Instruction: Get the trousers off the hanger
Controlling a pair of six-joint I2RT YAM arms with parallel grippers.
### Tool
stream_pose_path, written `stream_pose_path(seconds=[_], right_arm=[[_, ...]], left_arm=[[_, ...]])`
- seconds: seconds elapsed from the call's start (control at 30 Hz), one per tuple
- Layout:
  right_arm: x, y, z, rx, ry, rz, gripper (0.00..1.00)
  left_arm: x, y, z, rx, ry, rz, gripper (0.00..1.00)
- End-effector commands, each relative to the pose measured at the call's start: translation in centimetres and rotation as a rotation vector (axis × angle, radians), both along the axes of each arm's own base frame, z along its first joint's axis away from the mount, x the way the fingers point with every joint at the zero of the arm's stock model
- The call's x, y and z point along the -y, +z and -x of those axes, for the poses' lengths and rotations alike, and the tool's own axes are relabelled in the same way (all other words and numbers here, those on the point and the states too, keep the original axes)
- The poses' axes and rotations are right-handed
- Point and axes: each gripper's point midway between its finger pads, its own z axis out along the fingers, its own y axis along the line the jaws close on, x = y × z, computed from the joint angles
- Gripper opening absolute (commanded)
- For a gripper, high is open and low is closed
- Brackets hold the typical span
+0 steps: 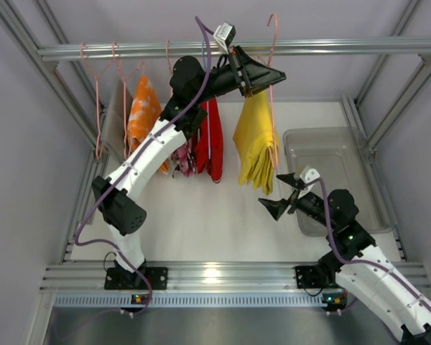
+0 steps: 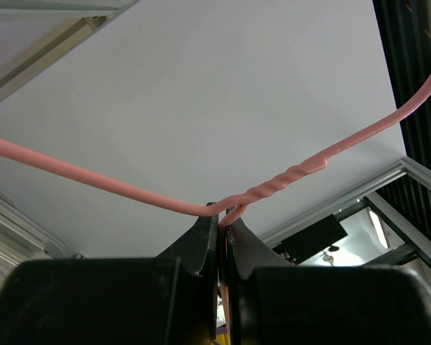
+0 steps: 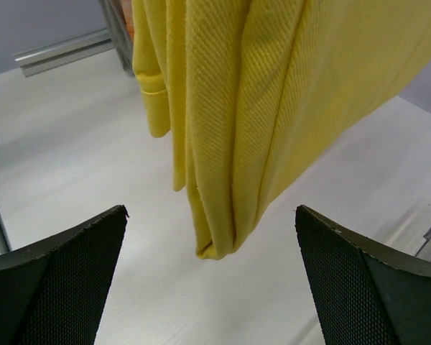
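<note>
Overhead, left gripper (image 2: 221,224) clamped on hanger (image 2: 287,179) neck; trousers (image 1: 255,140) hang vertical, hem just ahead of right gripper (image 1: 269,190), spread wide, better placed for downward pull.

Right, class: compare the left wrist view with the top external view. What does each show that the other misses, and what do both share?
Only the left wrist view shows the twist in the hanger wire, and the wire pinched in the shut left gripper. Only the top external view shows the trousers draped on the hanger, the right gripper open near their lower end, a red garment and a clear bin. Both show the hanger and the left gripper.
</note>
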Motion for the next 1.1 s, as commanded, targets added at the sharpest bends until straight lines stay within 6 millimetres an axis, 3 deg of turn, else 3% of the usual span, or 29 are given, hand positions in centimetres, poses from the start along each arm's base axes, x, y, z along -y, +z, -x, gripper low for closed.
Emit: stream_pose_path(seconds=[0.0,0.13,0.3,0.57,0.73,0.9,1.07], right_arm=[[0.0,1.6,-2.2,0.160,-0.103,0.043,0.98],[0.4,2.0,-4.5,0.163,-0.202,0.021,0.95],[0.3,2.0,-5.9,0.175,-0.248,0.012,0.85],[0.8,1.9,-5.9,0.230,-0.255,0.066,0.80],[1.1,0.3,-4.8,0.228,-0.216,0.112,0.80],[1.3,-0.8,-5.0,0.208,-0.226,0.140,0.80],[0.8,-0.2,-5.7,0.219,-0.228,0.123,0.80]], left_arm=[[-4.0,9.3,4.2,0.240,0.043,0.226,0.00],[-4.3,9.7,4.6,0.245,0.042,0.230,0.00],[-4.5,9.8,4.9,0.247,0.040,0.227,0.00],[-4.6,9.8,5.0,0.248,0.039,0.225,0.00],[-4.8,10.0,4.9,0.258,0.046,0.233,0.00],[-4.9,10.1,4.8,0.262,0.052,0.232,0.00],[-4.6,9.5,4.4,0.256,0.053,0.221,0.00]])
